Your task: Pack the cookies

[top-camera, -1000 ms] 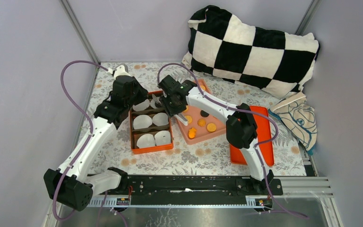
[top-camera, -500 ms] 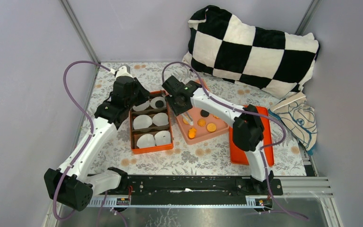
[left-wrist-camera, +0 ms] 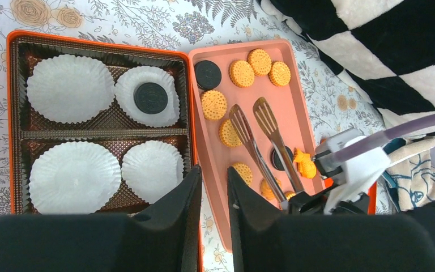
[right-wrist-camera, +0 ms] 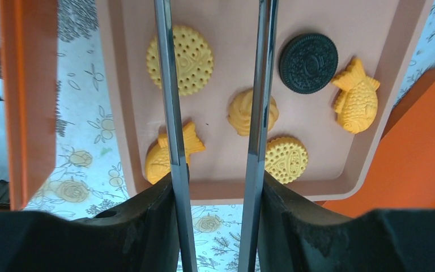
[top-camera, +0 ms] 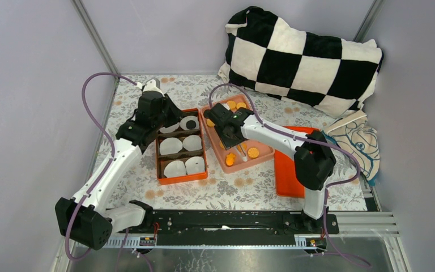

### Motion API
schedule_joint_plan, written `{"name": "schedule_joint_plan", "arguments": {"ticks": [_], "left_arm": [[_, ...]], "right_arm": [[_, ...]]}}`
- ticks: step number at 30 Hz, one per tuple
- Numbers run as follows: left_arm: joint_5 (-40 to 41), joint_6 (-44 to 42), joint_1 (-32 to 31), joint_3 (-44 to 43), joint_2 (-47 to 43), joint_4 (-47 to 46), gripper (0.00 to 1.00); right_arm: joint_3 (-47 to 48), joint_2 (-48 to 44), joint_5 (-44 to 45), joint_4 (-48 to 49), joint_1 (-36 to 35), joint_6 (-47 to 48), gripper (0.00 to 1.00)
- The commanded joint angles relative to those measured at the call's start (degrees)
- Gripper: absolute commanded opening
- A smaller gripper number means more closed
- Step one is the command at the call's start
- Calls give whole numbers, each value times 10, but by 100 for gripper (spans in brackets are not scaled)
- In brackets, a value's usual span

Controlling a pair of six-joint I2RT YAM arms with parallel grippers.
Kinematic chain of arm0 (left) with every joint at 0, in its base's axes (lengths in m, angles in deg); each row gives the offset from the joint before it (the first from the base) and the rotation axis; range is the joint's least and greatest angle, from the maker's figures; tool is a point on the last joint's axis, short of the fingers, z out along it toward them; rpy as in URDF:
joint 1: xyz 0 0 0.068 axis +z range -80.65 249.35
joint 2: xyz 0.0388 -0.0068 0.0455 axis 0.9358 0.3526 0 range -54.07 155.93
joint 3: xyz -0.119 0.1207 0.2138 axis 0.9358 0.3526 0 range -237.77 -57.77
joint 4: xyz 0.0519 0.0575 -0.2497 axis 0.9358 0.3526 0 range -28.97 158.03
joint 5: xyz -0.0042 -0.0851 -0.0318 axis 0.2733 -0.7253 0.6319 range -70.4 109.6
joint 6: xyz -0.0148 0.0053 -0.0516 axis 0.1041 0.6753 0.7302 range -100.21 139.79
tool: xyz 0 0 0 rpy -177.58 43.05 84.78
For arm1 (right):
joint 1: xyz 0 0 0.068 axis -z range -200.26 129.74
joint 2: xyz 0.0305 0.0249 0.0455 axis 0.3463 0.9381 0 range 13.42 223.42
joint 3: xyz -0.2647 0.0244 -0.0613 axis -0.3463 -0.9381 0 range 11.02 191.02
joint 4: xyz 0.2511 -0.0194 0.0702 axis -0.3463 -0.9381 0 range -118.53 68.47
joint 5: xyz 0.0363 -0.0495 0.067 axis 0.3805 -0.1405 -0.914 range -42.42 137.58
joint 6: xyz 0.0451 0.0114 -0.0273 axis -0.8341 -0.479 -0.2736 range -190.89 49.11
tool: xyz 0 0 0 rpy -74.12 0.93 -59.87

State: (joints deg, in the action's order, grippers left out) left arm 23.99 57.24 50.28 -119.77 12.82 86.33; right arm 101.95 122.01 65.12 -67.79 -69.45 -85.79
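Note:
The cookies (left-wrist-camera: 242, 73) lie in a pink tray (top-camera: 253, 161): round golden ones, two black ones (right-wrist-camera: 308, 55) and orange fish shapes (right-wrist-camera: 354, 102). One black cookie (left-wrist-camera: 150, 97) sits in a white paper cup in the orange box (left-wrist-camera: 90, 45), at its far right; the other cups hold nothing. My right gripper (right-wrist-camera: 218, 181) is shut on metal tongs (right-wrist-camera: 170, 85). Their arms are spread over the tray and carry nothing. My left gripper (left-wrist-camera: 214, 173) hovers high over the gap between box and tray, its jaws slightly apart and empty.
An orange lid (top-camera: 311, 164) lies right of the tray. A black-and-white checked pillow (top-camera: 300, 51) fills the back right, with a printed cloth (top-camera: 359, 141) beside it. The arms' base rail (top-camera: 232, 221) runs along the near edge.
The right arm swung the tongs from over the box's far right cup back over the pink tray. A black cookie now lies in that cup. The left arm barely moved.

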Motion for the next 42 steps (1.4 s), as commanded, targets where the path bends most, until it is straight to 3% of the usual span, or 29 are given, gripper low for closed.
{"name": "schedule_joint_plan", "arguments": {"ticks": [1,13,30,42], "left_arm": [[-13,-1,4,5,0,-30,27],[-11,-3,3,4,1,-32,27],[-12,-3,3,11,1,-32,27],[-14,-3,3,15,-5,-32,28]], "right_arm": [[-12,1,10,32,12,-17,49],[25,63,-36,63,67,-4,48],[137,154,-62,41,78,13,43],[196,185,-85,18,81,22,52]]}}
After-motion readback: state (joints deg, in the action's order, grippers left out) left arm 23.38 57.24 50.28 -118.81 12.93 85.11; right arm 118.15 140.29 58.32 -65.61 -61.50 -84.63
